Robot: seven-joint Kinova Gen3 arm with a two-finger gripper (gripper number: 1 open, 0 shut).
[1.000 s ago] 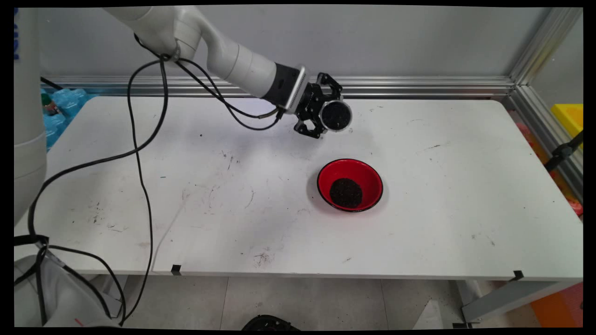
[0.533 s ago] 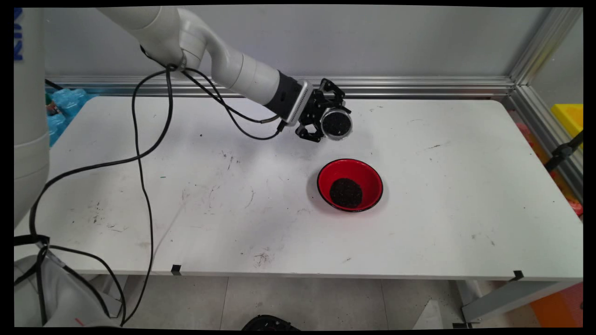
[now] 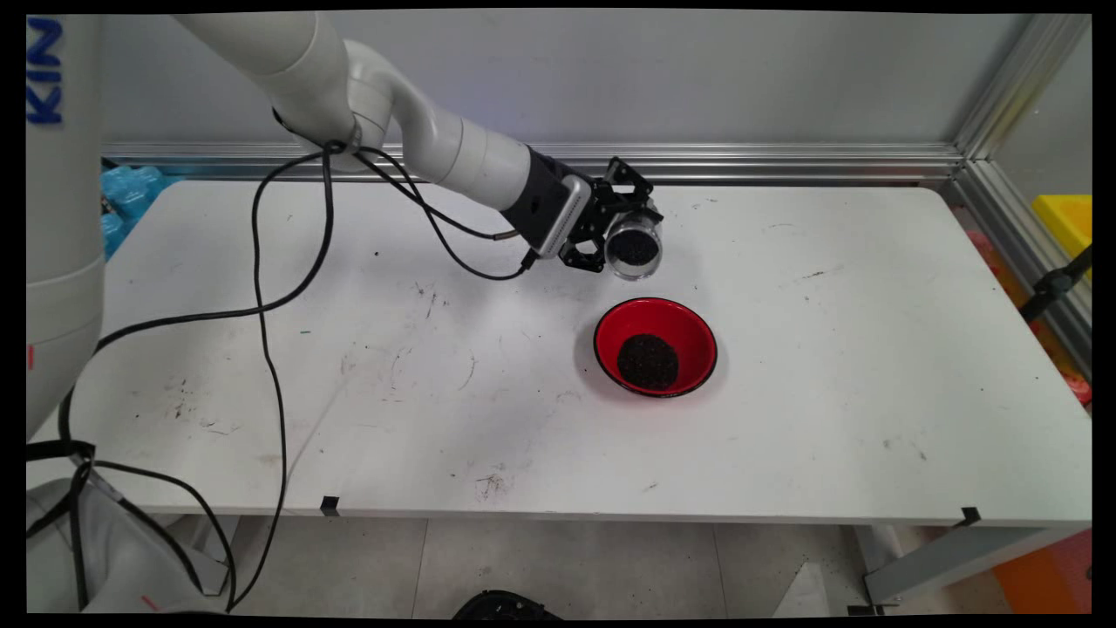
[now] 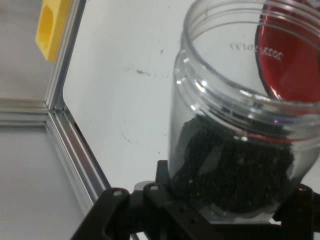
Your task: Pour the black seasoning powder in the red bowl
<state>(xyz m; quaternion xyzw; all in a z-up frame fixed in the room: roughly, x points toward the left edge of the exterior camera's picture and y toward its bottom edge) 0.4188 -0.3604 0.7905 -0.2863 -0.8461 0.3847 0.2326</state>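
Observation:
My gripper is shut on a clear plastic jar partly filled with dark grains, held in the air above the table and tilted, its open mouth turned away from the hand. In the hand view the jar fills the right half of the frame, the dark grains lying at its bottom end near the black linkage, gripper. A red bowl with a black rim sits on the table just below and in front of the jar, a heap of the same dark grains inside it. Through the jar's wall the bowl shows red.
The white table carries scuff marks. An aluminium rail runs along its far edge and down the right side. Black cables hang from the arm over the table's left part. A yellow block lies beyond the rail corner.
The gripper with the jar has moved down and slightly right, closer to the red bowl, and the jar has turned a little but still shows mostly its round end.

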